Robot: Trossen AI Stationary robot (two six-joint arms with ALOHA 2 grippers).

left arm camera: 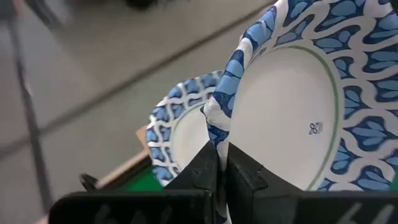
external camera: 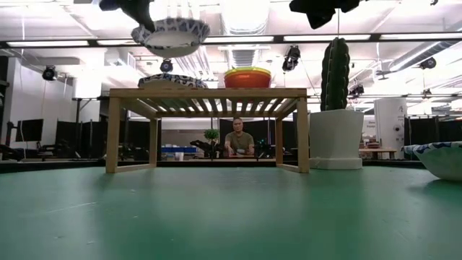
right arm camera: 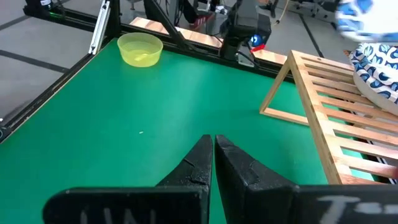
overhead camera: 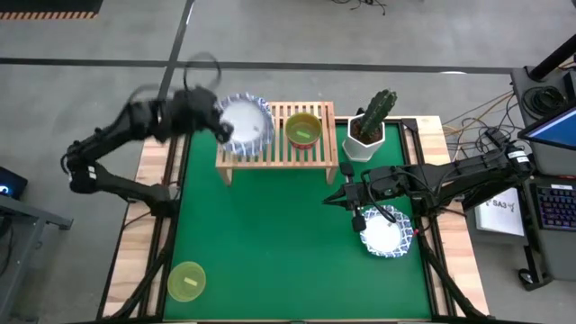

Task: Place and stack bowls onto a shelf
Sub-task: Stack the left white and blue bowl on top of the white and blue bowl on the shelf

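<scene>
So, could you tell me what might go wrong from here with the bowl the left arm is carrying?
1. The left gripper pinches only the rim of the held bowl, which hangs tilted above the bowl on the shelf; released off-centre, it may not nest and could slide off.
2. That stack sits near the shelf end, so a nudge might tip it over the edge.
3. The right gripper hovers close by the shelf's front, risking a bump.

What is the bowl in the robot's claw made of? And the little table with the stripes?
The blue-patterned bowl in the left claw looks like thin paper with a matte finish: its rim creases where the claw pinches it. The shelf looks like pale unpainted wood, with separate slats and a faint grain. The yellow-green bowl looks like smooth, slightly see-through plastic.
</scene>
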